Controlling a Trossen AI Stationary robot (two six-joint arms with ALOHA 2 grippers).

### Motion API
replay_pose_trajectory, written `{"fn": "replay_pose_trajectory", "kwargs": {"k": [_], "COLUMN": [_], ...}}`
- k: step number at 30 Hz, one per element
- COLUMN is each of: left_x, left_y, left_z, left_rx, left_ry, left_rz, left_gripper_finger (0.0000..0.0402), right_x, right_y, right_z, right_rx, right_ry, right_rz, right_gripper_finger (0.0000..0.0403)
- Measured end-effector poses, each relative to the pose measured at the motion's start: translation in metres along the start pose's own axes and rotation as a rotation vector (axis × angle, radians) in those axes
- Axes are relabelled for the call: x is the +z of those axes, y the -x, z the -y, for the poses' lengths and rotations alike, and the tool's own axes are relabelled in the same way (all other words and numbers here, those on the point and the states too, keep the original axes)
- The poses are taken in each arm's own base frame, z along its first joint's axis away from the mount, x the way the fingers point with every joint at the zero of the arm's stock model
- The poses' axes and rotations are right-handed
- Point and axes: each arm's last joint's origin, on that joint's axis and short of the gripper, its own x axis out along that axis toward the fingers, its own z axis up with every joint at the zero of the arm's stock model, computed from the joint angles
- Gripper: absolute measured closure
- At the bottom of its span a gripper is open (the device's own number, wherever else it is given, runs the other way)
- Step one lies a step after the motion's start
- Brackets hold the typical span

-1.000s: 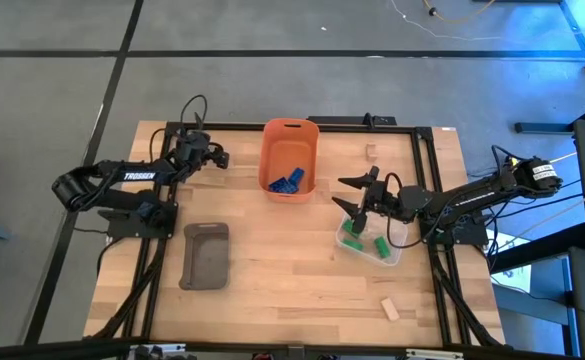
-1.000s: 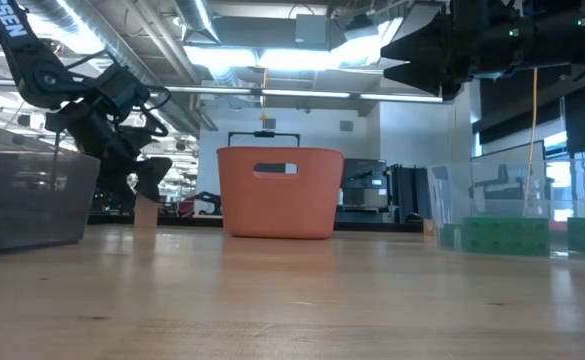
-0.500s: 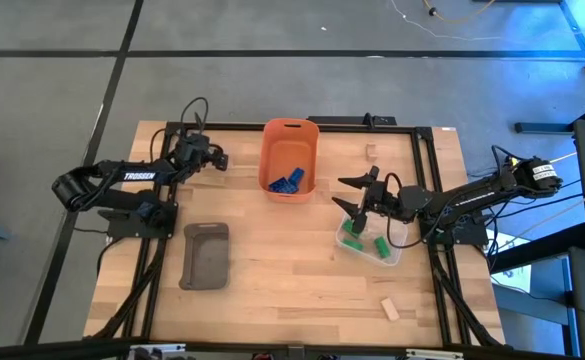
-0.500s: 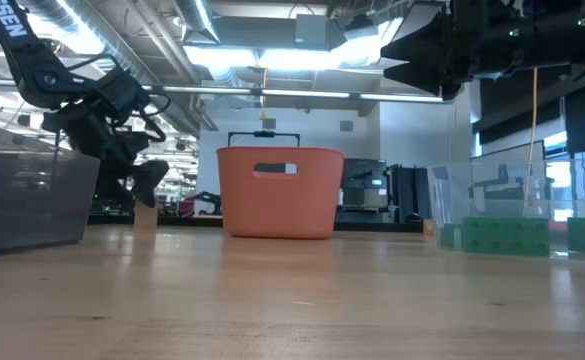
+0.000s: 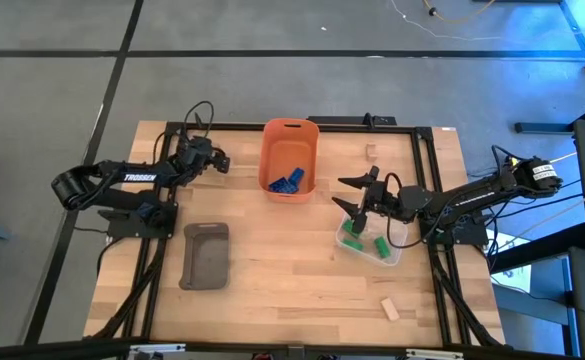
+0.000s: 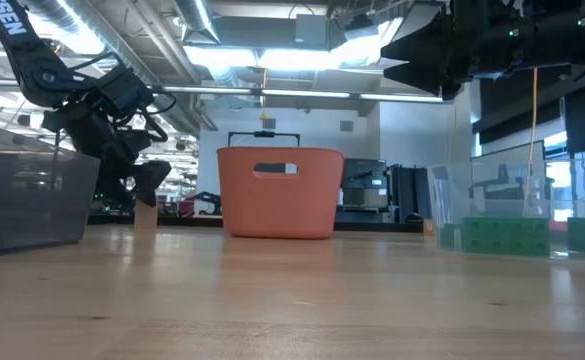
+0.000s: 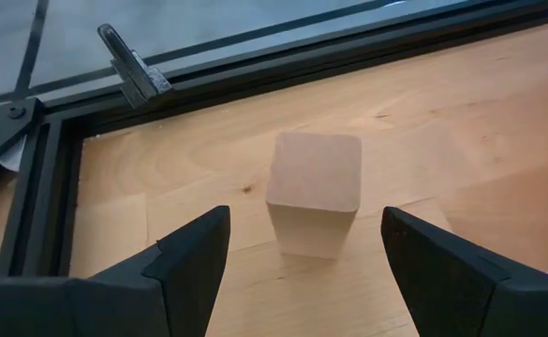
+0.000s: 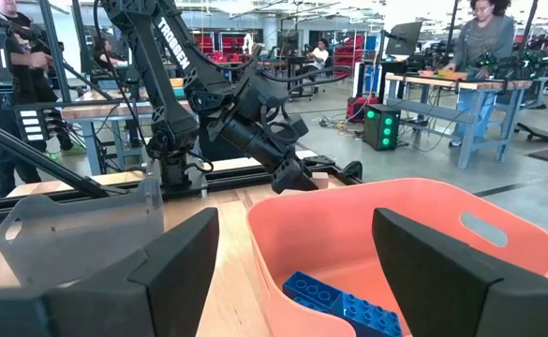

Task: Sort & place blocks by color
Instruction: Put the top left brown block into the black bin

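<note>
While the right gripper (image 5: pixel 351 196) waits spread, the left gripper's (image 7: pixel 297 251) open fingers flank a smooth square-topped wooden block (image 7: pixel 314 192).

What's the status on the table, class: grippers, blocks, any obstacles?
Left gripper open, straddling tan wooden block. Right gripper open, empty, between orange bin and clear tray. Nothing in the way.

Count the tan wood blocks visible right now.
3. One tan block near the table's far edge, right of the orange bin; one near the front right; one between the left gripper's open fingers. Others may be hidden.
</note>
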Motion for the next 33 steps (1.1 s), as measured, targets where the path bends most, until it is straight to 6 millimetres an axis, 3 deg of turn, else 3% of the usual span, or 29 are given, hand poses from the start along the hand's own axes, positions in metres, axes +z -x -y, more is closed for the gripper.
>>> {"fn": "replay_pose_trajectory", "kwargs": {"k": [17, 33], "left_x": [0.002, -0.014], "left_y": [-0.001, -0.023], "left_z": [0.001, 0.014], "left_rx": [-0.002, -0.007], "left_ry": [0.007, -0.006], "left_rz": [0.023, 0.01], "left_gripper_finger": [0.013, 0.0131], "right_x": [0.0, 0.0], "right_y": [0.0, 0.0], "right_z": [0.0, 0.0], "right_rx": [0.0, 0.0], "right_ry": [-0.001, 0.001], "right_rz": [0.0, 0.0], "right_gripper_finger": [0.0118, 0.0118]}}
